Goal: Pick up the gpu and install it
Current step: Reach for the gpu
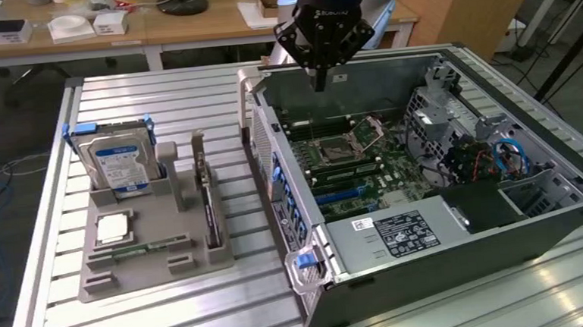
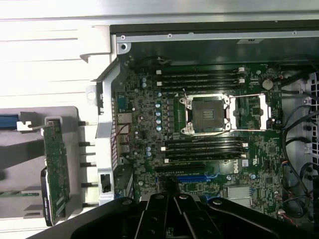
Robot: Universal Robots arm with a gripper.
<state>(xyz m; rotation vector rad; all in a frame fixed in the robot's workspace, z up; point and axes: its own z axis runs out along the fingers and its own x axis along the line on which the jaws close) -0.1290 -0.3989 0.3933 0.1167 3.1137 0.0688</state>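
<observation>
The gpu (image 1: 205,193) is a thin dark card standing on edge in a slot of the grey holder (image 1: 156,272), at the exterior view's left of the case. In the wrist view the gpu (image 2: 55,169) shows its green board face and a pale bracket end. My gripper (image 1: 319,77) hangs over the back of the open computer case (image 1: 458,222), well apart from the gpu, with its fingers pressed together and nothing between them. The wrist view has the gripper (image 2: 174,200) above the motherboard (image 2: 209,129), near a blue expansion slot (image 2: 189,178).
On the holder also stand a silver hard drive with a blue label (image 1: 119,165), a processor chip (image 1: 113,227) and a small green memory stick (image 1: 135,251). The case's raised side wall (image 1: 271,172) separates holder and motherboard. A desk with boxes lies behind.
</observation>
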